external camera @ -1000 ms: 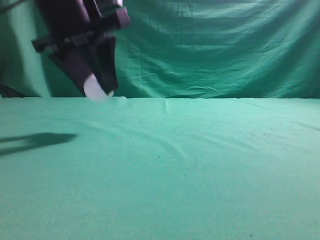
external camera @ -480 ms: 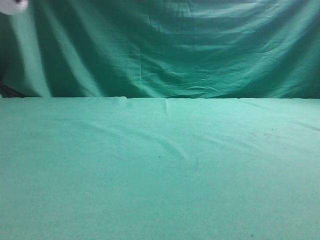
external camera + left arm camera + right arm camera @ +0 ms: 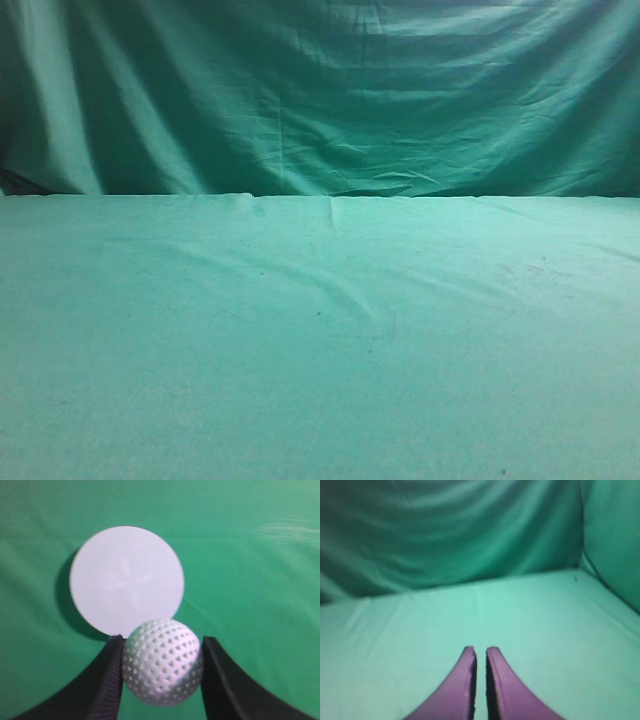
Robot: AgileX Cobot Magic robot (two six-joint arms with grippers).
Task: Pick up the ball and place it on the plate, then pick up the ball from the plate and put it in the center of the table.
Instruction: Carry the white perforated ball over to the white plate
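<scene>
in the left wrist view the ball sits between the two fingers of the left gripper, touching both, one on its left and one on its right. the plate lies on the table beyond the ball, a little to its left. in the right wrist view the right gripper hangs above the table, fingers nearly together, with the curtain backdrop behind the table's far edge.
</scene>
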